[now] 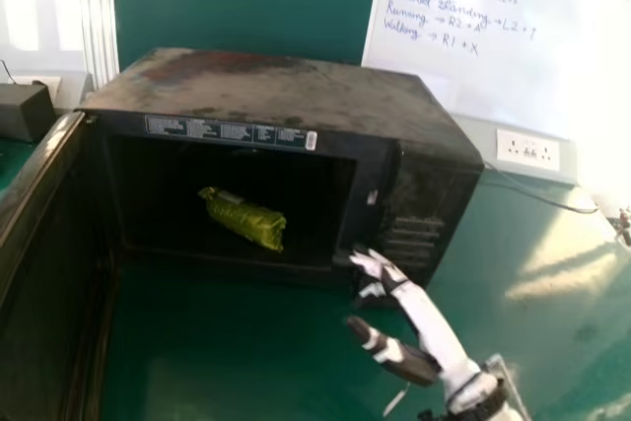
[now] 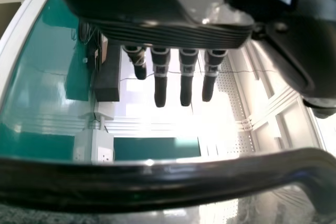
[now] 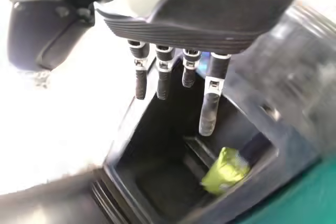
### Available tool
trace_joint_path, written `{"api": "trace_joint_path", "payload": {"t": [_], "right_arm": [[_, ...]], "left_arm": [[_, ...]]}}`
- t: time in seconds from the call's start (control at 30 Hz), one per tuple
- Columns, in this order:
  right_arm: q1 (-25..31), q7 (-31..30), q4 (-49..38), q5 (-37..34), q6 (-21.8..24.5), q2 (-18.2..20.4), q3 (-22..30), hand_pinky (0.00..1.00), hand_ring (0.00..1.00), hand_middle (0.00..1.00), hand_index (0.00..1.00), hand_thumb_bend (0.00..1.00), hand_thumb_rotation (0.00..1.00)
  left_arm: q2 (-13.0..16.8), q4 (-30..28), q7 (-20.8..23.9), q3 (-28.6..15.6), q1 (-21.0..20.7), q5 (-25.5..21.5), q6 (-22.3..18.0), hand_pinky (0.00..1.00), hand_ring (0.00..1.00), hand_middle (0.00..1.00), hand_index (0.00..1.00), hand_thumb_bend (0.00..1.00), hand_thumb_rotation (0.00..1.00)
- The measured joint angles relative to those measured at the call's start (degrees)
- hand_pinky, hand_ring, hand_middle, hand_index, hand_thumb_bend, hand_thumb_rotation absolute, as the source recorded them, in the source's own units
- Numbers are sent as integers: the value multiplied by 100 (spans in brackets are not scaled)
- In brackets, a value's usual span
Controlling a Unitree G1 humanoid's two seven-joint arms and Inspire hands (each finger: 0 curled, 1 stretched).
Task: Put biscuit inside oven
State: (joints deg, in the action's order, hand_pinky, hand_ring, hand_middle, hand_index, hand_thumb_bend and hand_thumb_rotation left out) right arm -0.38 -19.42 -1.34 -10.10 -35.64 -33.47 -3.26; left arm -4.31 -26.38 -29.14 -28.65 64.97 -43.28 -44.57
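A: Pls, what is in the head view?
B: The oven (image 1: 286, 96) stands on the green worktop (image 1: 217, 342), w/ its door (image 1: 49, 293) fully open at left. The biscuit (image 1: 246, 221) is inside, in a yellow-green pkt. It lies slanted, one end to far left, the other to near right.
A: & the right hand (image 1: 419, 315)?
B: It is near the oven's front, on the right side. It is released & grasps nothing. Beyond are a whiteboard (image 1: 444, 66) w/ handwriting, a wall socket (image 1: 527, 150) at far right & a dark box (image 1: 25, 110) at far left.
A: OK, the left wrist view?
B: The left hand (image 2: 168, 31) is also released, its fingers straight. A dark bar (image 2: 157, 187) is near it; whether they touch, I can't tell.
A: Lastly, the right wrist view?
B: Straight fingers (image 3: 209, 111), nothing grasped. The biscuit is inside the oven, apart from them.
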Motion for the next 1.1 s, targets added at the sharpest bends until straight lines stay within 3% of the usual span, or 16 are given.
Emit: {"api": "trace_joint_path", "payload": {"t": [0.13,0.27,0.43,0.7,0.8,0.93,1.1], "right_arm": [[185,-1027,48,-1565,604,94,180,47,77,90,88,87,64],[283,-1544,167,-2278,1012,365,518,48,78,91,89,86,63],[461,-1841,130,-2948,1897,507,972,48,77,90,88,87,63],[759,-1744,-263,-3624,3565,559,1657,50,79,91,90,90,68],[824,-1564,-326,-3662,4007,591,1908,51,80,92,90,91,71],[845,-1233,-469,-3662,4519,600,2177,52,82,91,89,85,73],[845,-950,-578,-3663,5084,600,2453,63,91,95,93,84,79]], "left_arm": [[3,24,39,-111,-48,137,0,100,100,100,99,78,100],[9,24,53,-154,-60,175,7,100,98,99,99,85,100],[16,61,53,-178,-93,175,10,100,98,100,98,86,100],[27,90,47,-209,-119,176,51,100,97,98,96,91,99],[44,194,14,-236,-143,186,53,100,98,99,96,91,99],[64,365,-39,-405,-356,454,-125,100,100,100,99,90,100],[55,420,34,-513,-536,901,-395,100,100,100,100,86,100]]}}
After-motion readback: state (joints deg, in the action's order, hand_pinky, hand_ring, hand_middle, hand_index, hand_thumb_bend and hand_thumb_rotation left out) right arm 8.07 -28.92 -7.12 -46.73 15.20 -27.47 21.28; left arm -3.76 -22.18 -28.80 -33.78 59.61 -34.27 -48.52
